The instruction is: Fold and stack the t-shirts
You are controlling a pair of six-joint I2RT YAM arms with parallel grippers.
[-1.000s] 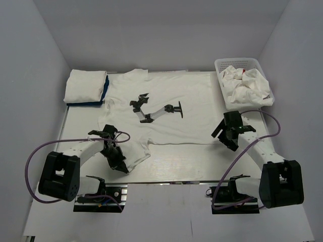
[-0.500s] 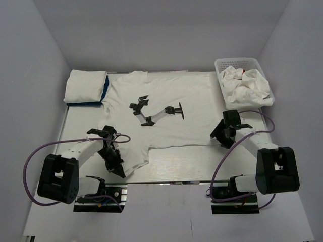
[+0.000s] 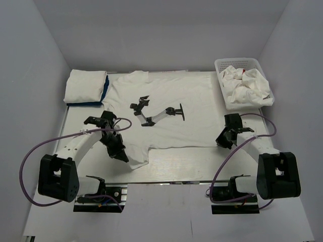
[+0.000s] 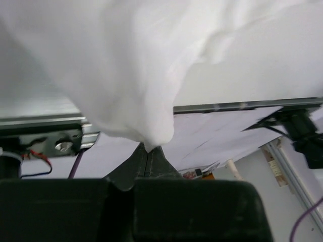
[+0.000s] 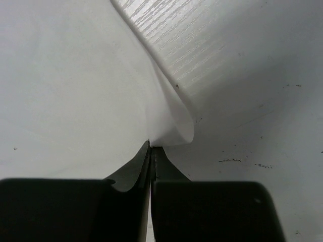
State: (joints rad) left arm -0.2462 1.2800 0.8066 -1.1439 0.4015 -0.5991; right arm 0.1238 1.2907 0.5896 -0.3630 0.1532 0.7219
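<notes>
A white t-shirt [image 3: 166, 96] with a dark print lies spread across the table. My left gripper [image 3: 121, 155] is shut on its near-left corner. That cloth [image 4: 126, 70] hangs raised from the closed fingertips [image 4: 149, 149], above the table's front edge. My right gripper [image 3: 221, 141] is shut on the shirt's near-right corner [image 5: 171, 128], low on the table, with the cloth pinched between its fingers [image 5: 151, 147]. Folded white t-shirts [image 3: 85, 84] lie stacked on a blue one [image 3: 105, 89] at the back left. More crumpled white t-shirts [image 3: 246, 84] fill the basket.
The white mesh basket [image 3: 220, 64] stands at the back right corner. Bare wood-grain table [image 5: 212, 45] shows to the right of the held corner. The table's metal front edge [image 4: 242, 106] lies just below the left gripper. White walls enclose the workspace.
The right gripper has gone from open to shut on the shirt's near-right corner. The left gripper has moved away from the front edge, carrying its corner of the shirt with it.
</notes>
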